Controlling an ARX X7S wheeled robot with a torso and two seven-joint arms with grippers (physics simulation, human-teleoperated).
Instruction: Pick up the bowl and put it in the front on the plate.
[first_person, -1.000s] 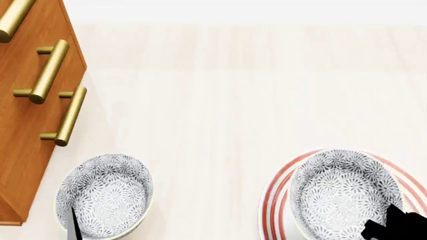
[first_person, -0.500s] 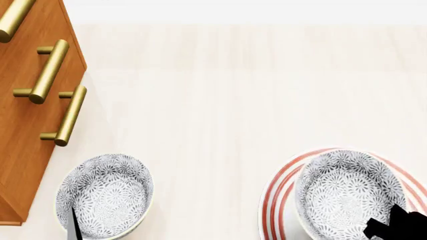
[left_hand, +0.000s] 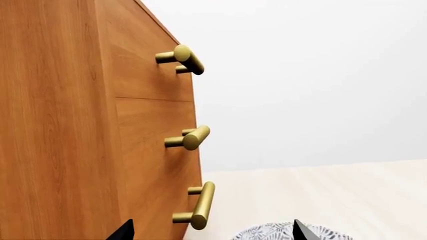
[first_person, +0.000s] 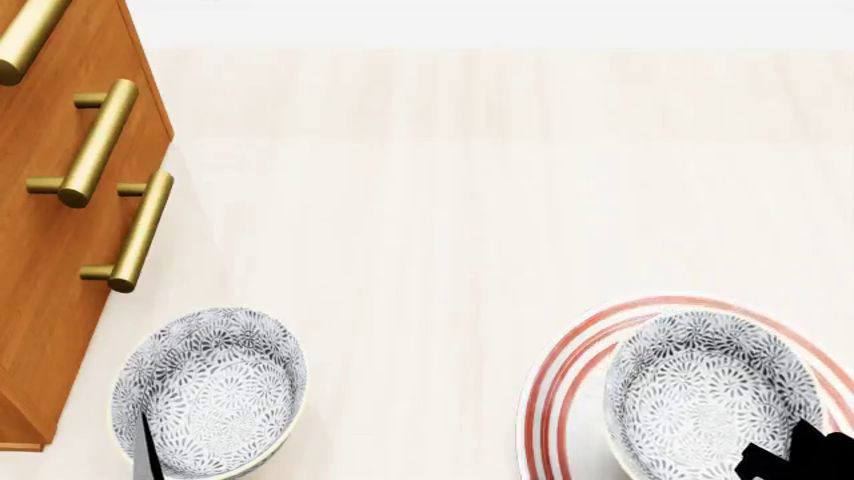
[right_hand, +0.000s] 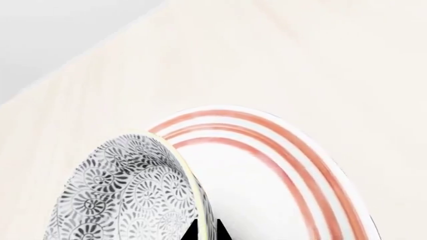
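Observation:
The bowl (first_person: 705, 385), white with a grey-blue floral pattern, sits over the red-ringed plate (first_person: 558, 372) at the head view's lower right. My right gripper (right_hand: 206, 233) is shut on the bowl's rim (right_hand: 190, 185), one black fingertip on each side of the wall. The plate (right_hand: 287, 170) lies just beyond the bowl in the right wrist view. I cannot tell whether the bowl touches the plate. My left gripper (left_hand: 212, 233) is open, its two fingertips far apart, with nothing between them.
A second patterned bowl (first_person: 211, 388) stands on the pale wooden table (first_person: 454, 200) at the lower left, under my left fingertip (first_person: 144, 452). A wooden drawer cabinet (first_person: 54, 230) with brass handles (first_person: 96, 145) fills the left edge.
The held bowl and my right gripper have slid towards the near right over the plate, baring more of the plate's far rim. The left arm and the second bowl have not moved.

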